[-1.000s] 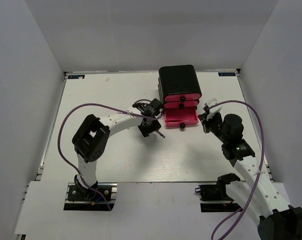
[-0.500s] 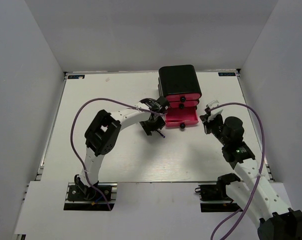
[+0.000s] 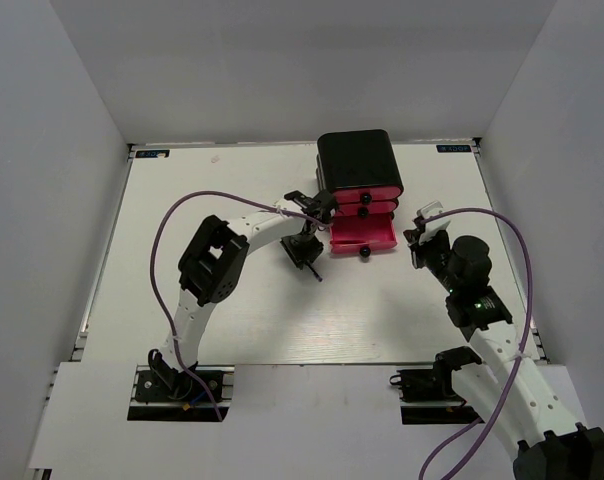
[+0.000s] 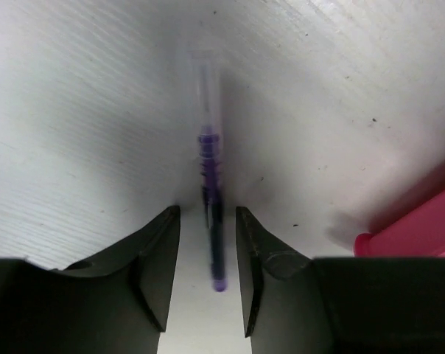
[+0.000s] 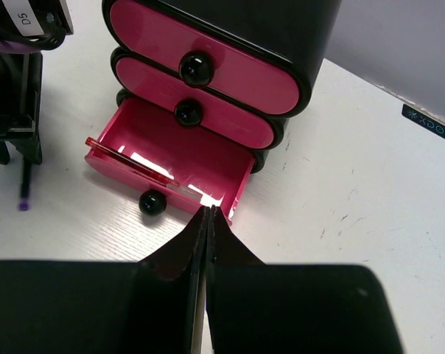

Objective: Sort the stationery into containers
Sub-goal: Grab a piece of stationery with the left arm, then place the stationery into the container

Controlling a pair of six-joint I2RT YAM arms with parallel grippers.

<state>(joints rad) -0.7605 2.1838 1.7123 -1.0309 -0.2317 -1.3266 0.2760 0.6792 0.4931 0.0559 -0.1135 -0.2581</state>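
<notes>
Left of the case, just off the near-left corner of the pulled-out bottom drawer: left gripper, pointed down at the worktop. Jaws partly apart, neither wide nor closed, straddling the purple pen.

From the left wrist: pen running straight along the slot between the two fingers, a thin strip of worktop showing on either side of it, so no squeeze visible. Whether either finger brushes the barrel, cannot tell. Clear end of the pen stretching ahead past the fingertips, purple end back between them. Lying flat on the worktop or lifted off it, cannot tell. A corner of pink drawer at the right edge of that view, near the pen but apart from it.

Right of the case, before the bottom drawer's right end: right gripper. Jaws pressed fully together, nothing between them, touching nothing, hovering short of the drawer front and its knob.

In the case: two upper drawers pushed in flush, bottom drawer alone drawn out toward the arms. Inside of it glossy with glare; contents not clear.
</notes>
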